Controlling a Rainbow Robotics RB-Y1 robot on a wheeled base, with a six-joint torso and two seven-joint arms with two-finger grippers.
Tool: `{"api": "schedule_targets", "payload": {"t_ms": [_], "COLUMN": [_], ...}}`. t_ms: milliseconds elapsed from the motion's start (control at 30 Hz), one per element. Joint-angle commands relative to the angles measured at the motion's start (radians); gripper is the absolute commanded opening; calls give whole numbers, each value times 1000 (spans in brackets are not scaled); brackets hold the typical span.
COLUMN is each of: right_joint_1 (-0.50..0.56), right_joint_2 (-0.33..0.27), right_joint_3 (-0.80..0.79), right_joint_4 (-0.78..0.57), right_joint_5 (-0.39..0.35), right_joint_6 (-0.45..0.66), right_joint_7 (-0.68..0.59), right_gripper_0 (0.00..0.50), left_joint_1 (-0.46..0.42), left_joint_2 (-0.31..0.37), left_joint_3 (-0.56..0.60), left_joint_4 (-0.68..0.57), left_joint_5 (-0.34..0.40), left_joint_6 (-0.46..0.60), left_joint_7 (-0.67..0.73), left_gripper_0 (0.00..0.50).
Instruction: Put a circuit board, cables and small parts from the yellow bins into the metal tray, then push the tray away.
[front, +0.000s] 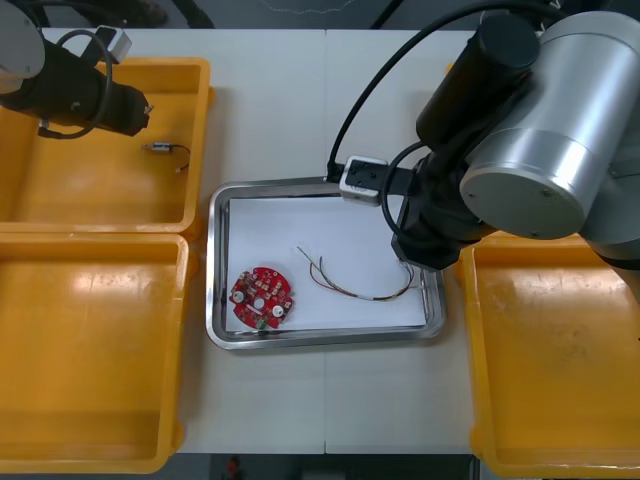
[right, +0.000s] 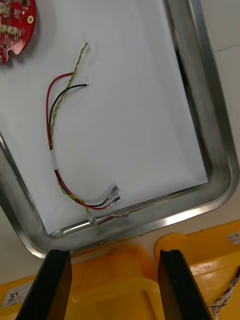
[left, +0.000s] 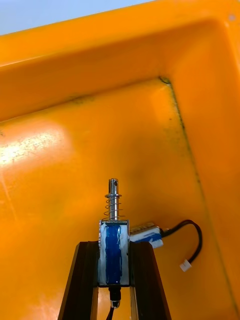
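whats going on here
The left arm is in the far left bin, jaws shut on a small metal part. The right arm hangs over the right edge of the tray, jaws open and empty. A red board and a red and yellow cable lie in the tray.

No text, brand or number is proving legible. A white sticker (right: 15, 296) is showing on the rim of a yellow bin (right: 115, 285) just beside the metal tray (right: 220, 150), its print too small to read, while a second white sticker (right: 234, 238) is sitting on the neighbouring bin (right: 200, 252) near the tray's corner, equally illegible. The round red circuit board (right: 15, 25) inside the tray is offering no readable marking.
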Motion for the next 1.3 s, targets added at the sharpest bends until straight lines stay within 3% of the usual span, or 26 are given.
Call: {"api": "schedule_targets", "payload": {"t_ms": [33, 233, 433, 800, 967, 1300], "right_joint_1": [32, 108, 152, 262, 312, 350], "right_joint_2": [8, -66, -130, -230, -254, -279], "right_joint_3": [-98, -172, -218, -407, -469, -551], "right_joint_4": [-85, -194, -237, -237, -237, -172], "right_joint_5": [-8, -13, -42, -149, -154, -165], "right_joint_6": [3, 3, 3, 3, 3, 3], "right_joint_7": [-112, -287, -409, -603, -672, -725], "right_gripper_0": [500, 500, 500, 500, 500, 500], "left_joint_1": [26, 82, 89, 90, 90, 101], "left_joint_2": [50, 58, 57, -46, -80, -155], "left_joint_3": [67, 69, 53, -39, -111, -292], "left_joint_4": [-134, -376, -530, -817, -878, -850], "left_joint_5": [-25, -88, -75, -145, -183, -312], "left_joint_6": [66, 214, 322, 545, 608, 591], "left_joint_7": [-34, 164, 316, 678, 783, 981], "left_gripper_0": [1, 0, 1, 6, 5, 6]}}
